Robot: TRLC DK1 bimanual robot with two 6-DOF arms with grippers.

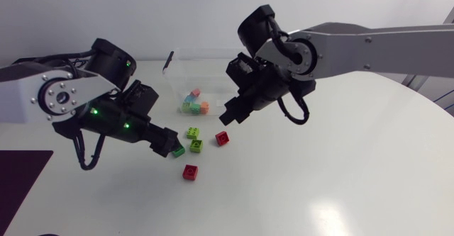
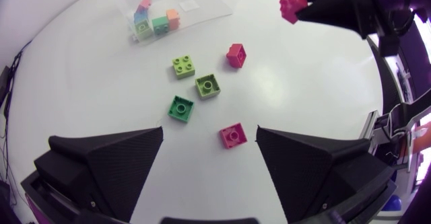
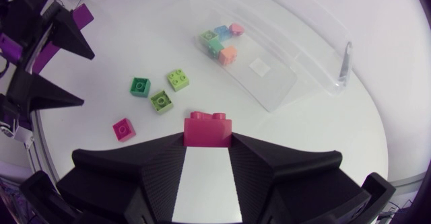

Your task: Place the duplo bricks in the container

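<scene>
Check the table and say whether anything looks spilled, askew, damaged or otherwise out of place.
Nothing stands out. The container sits on the table with pastel bricks inside. Five loose bricks lie apart near it, not yet picked up. The right gripper holds a red brick squarely between its fingers.

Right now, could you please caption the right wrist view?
Right gripper holds a red plastic duplo brick, the clear plastic container ahead of it.

Clear plastic container (image 1: 213, 62), upper centre, holds pastel bricks (image 1: 195, 103). Below it lie three green bricks (image 1: 196, 145) and two red bricks (image 1: 189, 171). My right gripper (image 3: 209, 142) pinches another red duplo brick (image 3: 209, 124).
</scene>
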